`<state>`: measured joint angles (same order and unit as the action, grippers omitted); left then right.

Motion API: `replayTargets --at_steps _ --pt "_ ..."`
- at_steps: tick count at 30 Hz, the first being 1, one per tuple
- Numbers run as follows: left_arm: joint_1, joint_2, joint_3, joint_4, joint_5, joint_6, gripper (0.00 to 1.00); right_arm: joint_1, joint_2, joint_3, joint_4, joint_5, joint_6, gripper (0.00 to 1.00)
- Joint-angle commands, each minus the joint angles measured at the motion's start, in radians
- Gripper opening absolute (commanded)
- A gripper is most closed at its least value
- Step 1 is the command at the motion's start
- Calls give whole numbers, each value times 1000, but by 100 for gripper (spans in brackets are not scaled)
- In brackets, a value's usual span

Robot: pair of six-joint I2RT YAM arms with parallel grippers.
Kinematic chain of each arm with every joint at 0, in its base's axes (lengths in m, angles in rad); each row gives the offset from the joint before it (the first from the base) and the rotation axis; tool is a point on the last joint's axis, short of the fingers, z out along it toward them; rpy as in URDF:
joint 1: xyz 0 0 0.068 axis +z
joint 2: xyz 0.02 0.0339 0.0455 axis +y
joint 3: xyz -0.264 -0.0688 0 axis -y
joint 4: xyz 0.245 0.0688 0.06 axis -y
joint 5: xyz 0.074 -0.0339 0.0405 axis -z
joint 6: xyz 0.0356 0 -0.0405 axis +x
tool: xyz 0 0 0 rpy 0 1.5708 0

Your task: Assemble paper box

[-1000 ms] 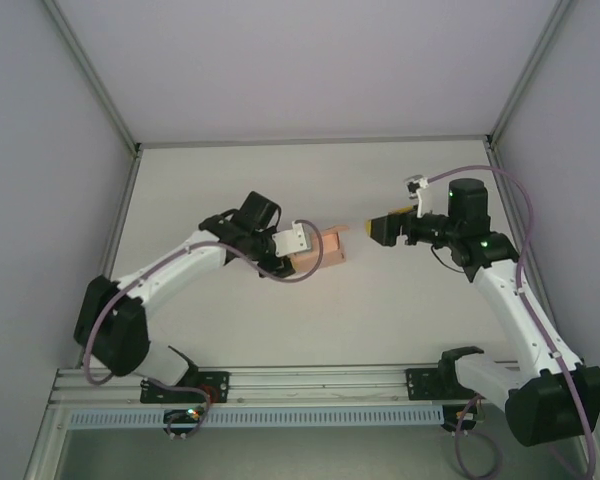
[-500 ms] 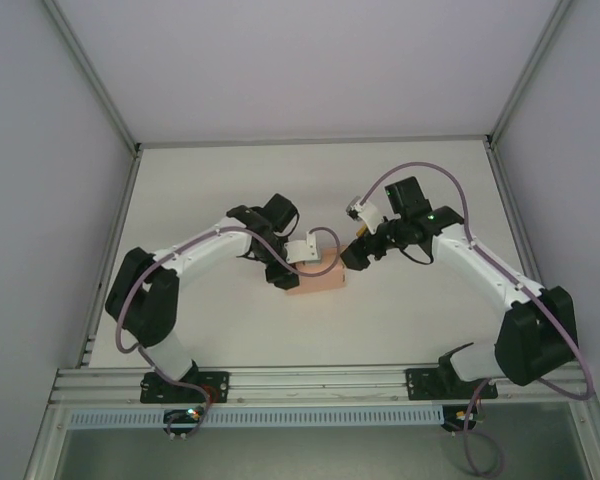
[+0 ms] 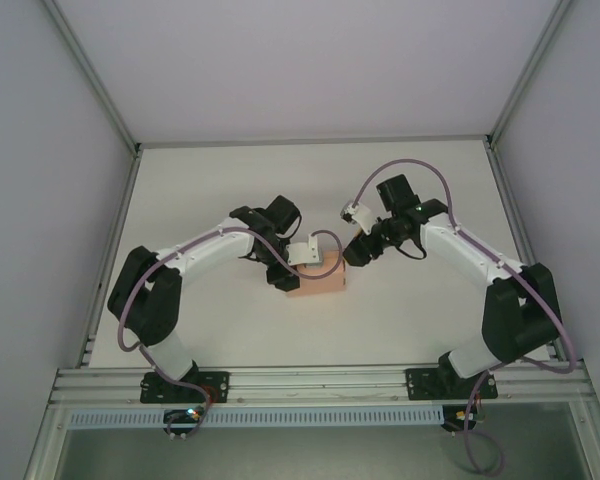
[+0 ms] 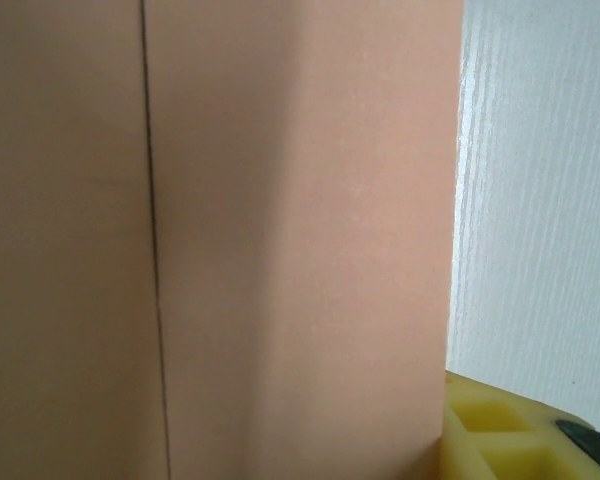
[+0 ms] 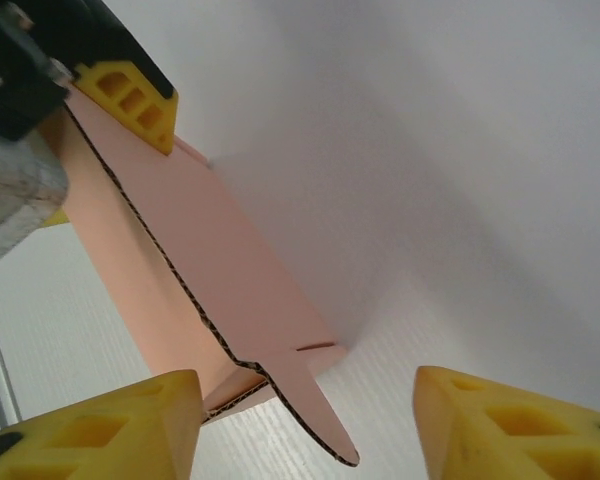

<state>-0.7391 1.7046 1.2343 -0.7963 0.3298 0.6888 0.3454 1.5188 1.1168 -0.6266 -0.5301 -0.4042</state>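
The paper box (image 3: 318,284) is a salmon-pink card box lying on the white table near the middle. My left gripper (image 3: 286,272) is shut on its left end. In the left wrist view the box wall (image 4: 280,240) is pressed close, with one yellow pad (image 4: 500,432) beside it. My right gripper (image 3: 356,254) stands at the box's right end, open. In the right wrist view a pointed tab (image 5: 315,405) of the box (image 5: 180,260) sticks out between my yellow fingertips (image 5: 110,425), touching neither. The left gripper's pad (image 5: 130,95) sits on the box's far edge.
The white table (image 3: 420,320) is walled by grey panels on three sides. An aluminium rail (image 3: 320,380) with both arm bases runs along the near edge. Both arms reach inward and their wrists nearly meet over the box.
My right arm has swung left up to the box's right end and its jaws have narrowed. The left arm has drawn the box slightly nearer, still gripping it.
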Motion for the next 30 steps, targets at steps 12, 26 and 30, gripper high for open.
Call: replayTargets --at_steps 12,26,30 --pt "-15 4 21 22 -58 -19 42 39 -29 10 24 -72 210 2" --pt "-37 59 63 9 -98 -27 44 68 -46 58 -47 -62 694 0" --pt "-37 76 71 3 -90 -32 44 68 -39 86 -54 -77 713 0"
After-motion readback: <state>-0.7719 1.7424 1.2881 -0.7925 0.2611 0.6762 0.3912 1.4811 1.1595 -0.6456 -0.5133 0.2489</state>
